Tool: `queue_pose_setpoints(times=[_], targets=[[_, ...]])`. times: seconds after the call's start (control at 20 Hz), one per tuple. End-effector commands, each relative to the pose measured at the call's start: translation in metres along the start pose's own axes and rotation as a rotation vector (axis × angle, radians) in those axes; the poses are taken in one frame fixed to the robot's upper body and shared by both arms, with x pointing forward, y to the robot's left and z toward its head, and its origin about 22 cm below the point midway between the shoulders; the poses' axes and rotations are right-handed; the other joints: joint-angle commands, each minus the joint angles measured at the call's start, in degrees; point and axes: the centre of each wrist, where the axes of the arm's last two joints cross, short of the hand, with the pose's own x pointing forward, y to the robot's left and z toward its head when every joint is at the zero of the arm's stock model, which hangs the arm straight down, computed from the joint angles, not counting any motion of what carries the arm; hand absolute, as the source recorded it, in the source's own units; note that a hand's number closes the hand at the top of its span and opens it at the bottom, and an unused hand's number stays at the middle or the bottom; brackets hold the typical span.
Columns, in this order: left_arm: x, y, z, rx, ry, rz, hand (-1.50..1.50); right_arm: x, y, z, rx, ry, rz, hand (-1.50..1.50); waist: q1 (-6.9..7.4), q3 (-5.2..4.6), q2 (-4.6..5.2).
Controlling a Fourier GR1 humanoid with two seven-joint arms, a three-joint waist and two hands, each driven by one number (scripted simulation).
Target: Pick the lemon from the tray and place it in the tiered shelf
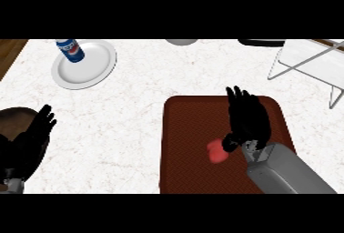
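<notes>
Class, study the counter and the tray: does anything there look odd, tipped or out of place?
One thing: the task names a lemon, but the only item on the brown tray is pinkish red, beside the right robot hand. The blue can stands on the white plate, not spilled.

I am watching through a single head camera, which is looking steeply down on the white speckled stone counter (141, 123). It is sitting close enough that the dark red rectangular tray (191, 136) is filling the lower middle of my view. The round white plate (91, 70) is lying toward the far left and the white wire-framed tiered shelf (316, 61) is running off the far right corner. No second view is sharing this scene.
</notes>
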Motion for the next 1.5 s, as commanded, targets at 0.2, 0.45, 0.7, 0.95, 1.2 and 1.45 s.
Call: queue_pose_setpoints(times=[0.2, 0.45, 0.7, 0.95, 1.2, 1.45], targets=[[-0.002, 0.002, 0.004, -0.002, -0.017, -0.015, 0.0, -0.013, -0.003, -0.006, 0.086, 0.087, 0.126, -1.5, -0.14, 0.13, 0.2], [0.017, 0.009, -0.005, -0.005, 0.008, 0.012, 0.0, -0.009, 0.013, -0.019, 0.104, 0.09, 0.145, -1.5, 0.03, 0.15, 0.24], [-0.014, 0.013, 0.001, 0.002, 0.016, -0.003, 0.0, -0.009, 0.003, -0.025, 0.087, 0.121, 0.137, -1.5, -0.06, 0.12, 0.24], [0.015, -0.01, 0.006, -0.007, -0.015, 0.005, 0.0, -0.025, 0.029, -0.042, 0.095, 0.089, 0.143, -1.5, 0.08, 0.15, 0.24], [0.014, 0.001, 0.005, -0.009, -0.008, -0.008, 0.0, -0.043, 0.053, -0.057, 0.066, 0.08, 0.147, -1.5, 0.15, 0.16, 0.28], [0.02, -0.005, 0.007, -0.018, -0.004, 0.019, 0.0, -0.03, 0.055, -0.063, 0.104, 0.105, 0.148, -1.5, 0.12, 0.15, 0.25]])
